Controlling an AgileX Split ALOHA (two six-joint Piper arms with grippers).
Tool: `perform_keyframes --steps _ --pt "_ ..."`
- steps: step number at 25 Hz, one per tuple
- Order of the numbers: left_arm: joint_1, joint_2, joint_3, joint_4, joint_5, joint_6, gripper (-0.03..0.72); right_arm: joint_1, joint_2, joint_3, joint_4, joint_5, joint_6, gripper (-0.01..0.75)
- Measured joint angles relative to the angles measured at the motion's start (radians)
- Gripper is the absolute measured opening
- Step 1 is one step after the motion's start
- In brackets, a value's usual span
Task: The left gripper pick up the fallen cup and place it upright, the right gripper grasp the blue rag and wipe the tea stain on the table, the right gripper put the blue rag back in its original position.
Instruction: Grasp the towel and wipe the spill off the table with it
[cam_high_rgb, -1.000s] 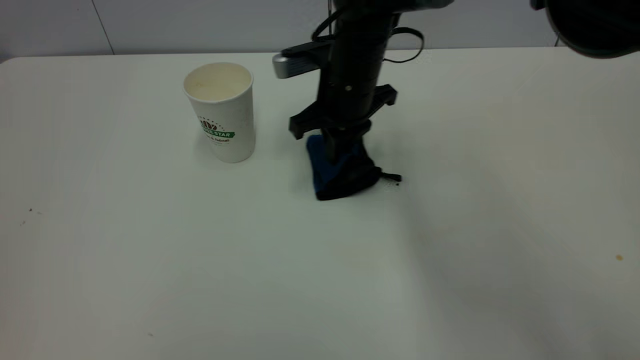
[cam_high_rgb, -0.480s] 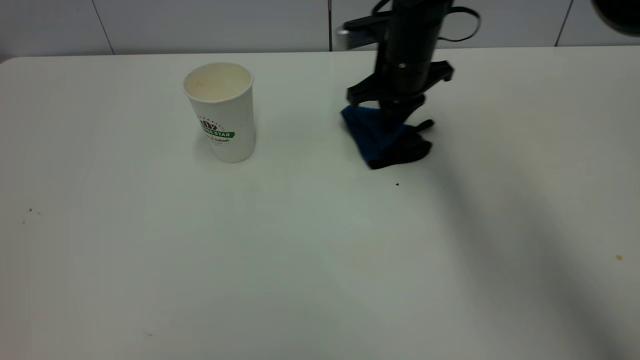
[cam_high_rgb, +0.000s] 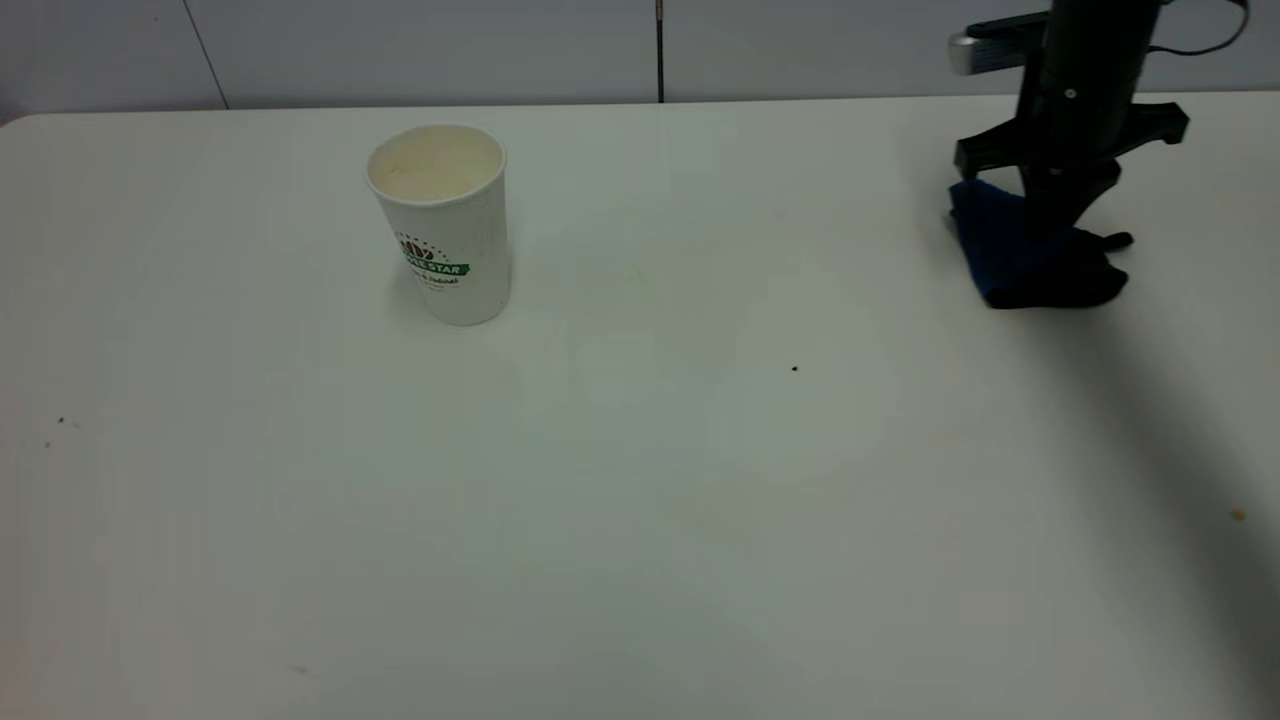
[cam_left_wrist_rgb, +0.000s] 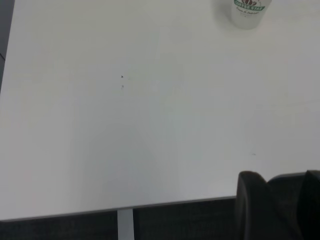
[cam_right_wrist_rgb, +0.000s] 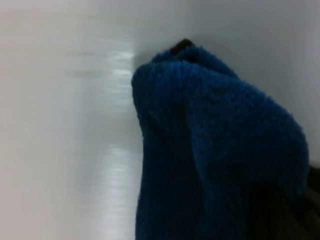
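The cup (cam_high_rgb: 443, 225) stands upright on the table (cam_high_rgb: 640, 480), left of centre; its base shows in the left wrist view (cam_left_wrist_rgb: 247, 11). My right gripper (cam_high_rgb: 1052, 232) points down over the table's far right part and is shut on the blue rag (cam_high_rgb: 1005, 250), whose bunched lower end reaches the tabletop. The rag takes up the middle and lower right of the right wrist view (cam_right_wrist_rgb: 210, 150). No brown tea stain blot shows on the table. My left gripper (cam_left_wrist_rgb: 282, 205) is open and empty, beyond the table's edge, far from the cup.
A tiny dark speck (cam_high_rgb: 795, 369) lies near the table's middle. A tiny orange-brown speck (cam_high_rgb: 1238, 515) lies at the right. The wall runs behind the table's back edge.
My right gripper has carried the blue rag from beside the cup across to the table's far right. The cup has not moved.
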Motion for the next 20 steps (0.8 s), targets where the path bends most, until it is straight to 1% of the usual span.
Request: perform_keyframes --steps 2,4,6,8,10,11,14,16,17,20 --pt "0.0 0.0 0.0 0.0 0.0 0.0 0.239 -0.024 0.0 0.0 -0.007 0.021 0.001 0.056" --pt "0.0 0.0 0.0 0.0 0.0 0.0 0.239 -0.032 0.0 0.0 -0.02 0.034 0.001 0.075" --pt "0.0 0.0 0.0 0.0 0.0 0.0 0.239 -0.032 0.0 0.0 -0.028 0.043 -0.005 0.119" --pt "0.0 0.0 0.0 0.0 0.0 0.0 0.239 -0.029 0.0 0.0 -0.03 0.046 -0.007 0.209" --pt "0.0 0.0 0.0 0.0 0.0 0.0 0.239 -0.028 0.0 0.0 -0.03 0.052 -0.007 0.327" --pt "0.0 0.0 0.0 0.0 0.0 0.0 0.239 -0.028 0.0 0.0 -0.034 0.059 -0.007 0.387" --pt "0.0 0.0 0.0 0.0 0.0 0.0 0.239 -0.028 0.0 -0.008 -0.047 0.102 -0.02 0.531" --pt "0.0 0.0 0.0 0.0 0.0 0.0 0.239 -0.028 0.0 -0.034 -0.049 0.131 -0.024 0.594" --pt "0.0 0.0 0.0 0.0 0.0 0.0 0.239 -0.028 0.0 -0.06 -0.048 0.153 -0.025 0.613" --pt "0.0 0.0 0.0 0.0 0.0 0.0 0.239 -0.025 -0.014 -0.156 -0.02 0.211 -0.026 0.623"
